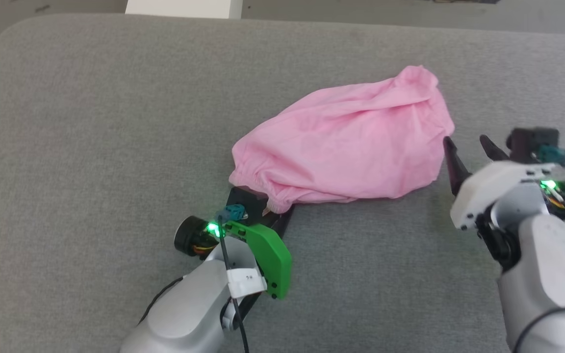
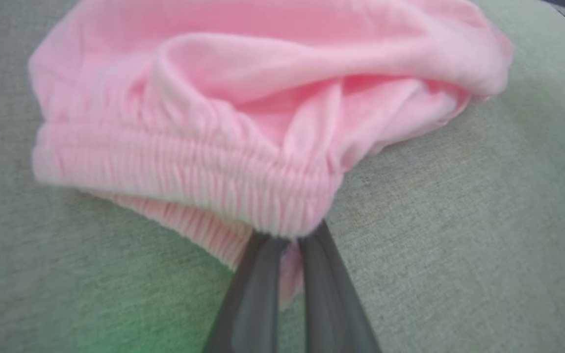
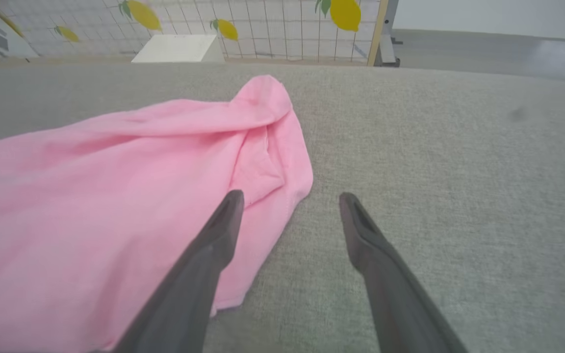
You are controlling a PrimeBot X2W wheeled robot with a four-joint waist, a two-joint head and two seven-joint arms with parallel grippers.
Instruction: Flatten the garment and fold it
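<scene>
a grey upholstered surface carries the garment, a crumpled pink heap lying right of its middle. the left gripper sits at the heap's near-left end, fingers almost together – seemingly pinching the gathered hem. the right gripper is spread wide just beside the garment's right edge.

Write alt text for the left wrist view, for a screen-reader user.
The left gripper pinches the gathered elastic hem of a crumpled pink garment between its two dark fingers. The garment lies bunched on a grey fabric surface.
</scene>
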